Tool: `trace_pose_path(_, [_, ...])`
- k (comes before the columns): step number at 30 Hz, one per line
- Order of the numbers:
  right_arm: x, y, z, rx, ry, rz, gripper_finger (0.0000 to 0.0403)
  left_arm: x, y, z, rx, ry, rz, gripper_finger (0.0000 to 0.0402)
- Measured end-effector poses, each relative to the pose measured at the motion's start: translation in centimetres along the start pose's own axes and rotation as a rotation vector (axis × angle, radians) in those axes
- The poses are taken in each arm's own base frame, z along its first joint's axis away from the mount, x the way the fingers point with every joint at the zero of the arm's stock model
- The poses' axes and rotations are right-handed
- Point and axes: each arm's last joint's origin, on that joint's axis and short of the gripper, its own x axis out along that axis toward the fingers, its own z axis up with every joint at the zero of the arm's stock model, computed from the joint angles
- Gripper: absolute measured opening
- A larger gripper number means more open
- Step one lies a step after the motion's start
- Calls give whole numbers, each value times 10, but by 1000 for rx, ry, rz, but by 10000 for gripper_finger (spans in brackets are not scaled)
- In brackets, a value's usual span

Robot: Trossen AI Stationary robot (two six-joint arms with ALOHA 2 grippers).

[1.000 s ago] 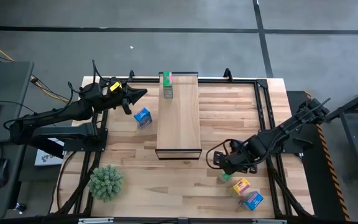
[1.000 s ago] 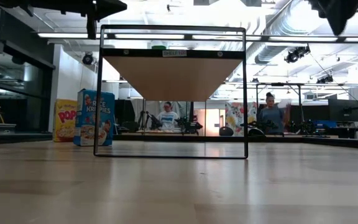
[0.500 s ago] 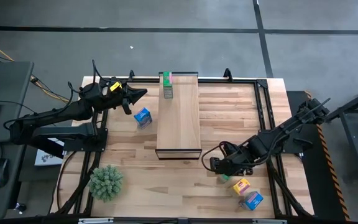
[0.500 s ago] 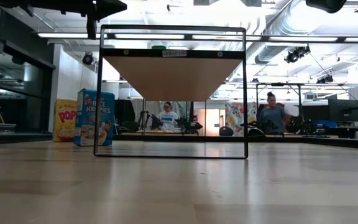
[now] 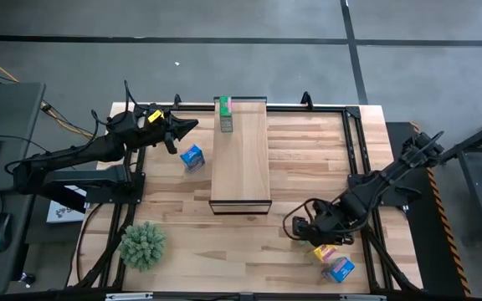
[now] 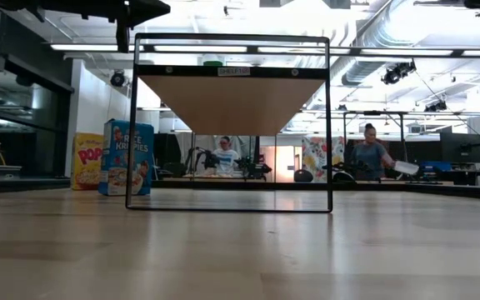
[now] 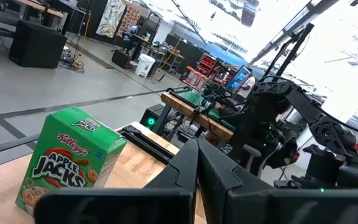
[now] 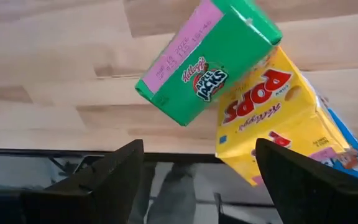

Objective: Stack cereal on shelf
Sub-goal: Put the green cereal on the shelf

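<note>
Green cereal box (image 8: 207, 59), right claw (image 5: 302, 232) widened, moved sideways

green cereal box (image 8: 207, 59): pink label strip, red-and-white logo | yellow cereal box (image 8: 272, 121): red lettering, white outline | blue cereal box (image 5: 192, 156): blue | shelf (image 5: 241, 159): pale wood, dark edge | tabletop (image 5: 308, 167): light and brown slats | plant ball (image 5: 143, 243): green | my right hand (image 8: 197, 177): dark

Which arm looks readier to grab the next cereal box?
The right. Its end effector is open just above the green box and yellow box on the table's right. The left end effector is shut, near a blue box.
</note>
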Motion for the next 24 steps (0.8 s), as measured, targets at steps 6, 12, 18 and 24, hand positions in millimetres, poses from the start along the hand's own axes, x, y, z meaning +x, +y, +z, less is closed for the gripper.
trace_pose_path(6, [0, 0, 6, 42, -73, 9, 303, 0, 0, 0, -1, 0, 0, 0])
trace_pose_path(12, [-1, -1, 15, 89, -105, -56, 303, 0, 0, 0, -1, 0, 0, 0])
trace_pose_path(18, [-2, 3, 24, 125, -137, -62, 303, 0, 0, 0, -2, 0, 0, 0])
trace_pose_path(24, [-2, 5, 28, 136, -151, -74, 303, 0, 0, 0, -2, 0, -1, 0])
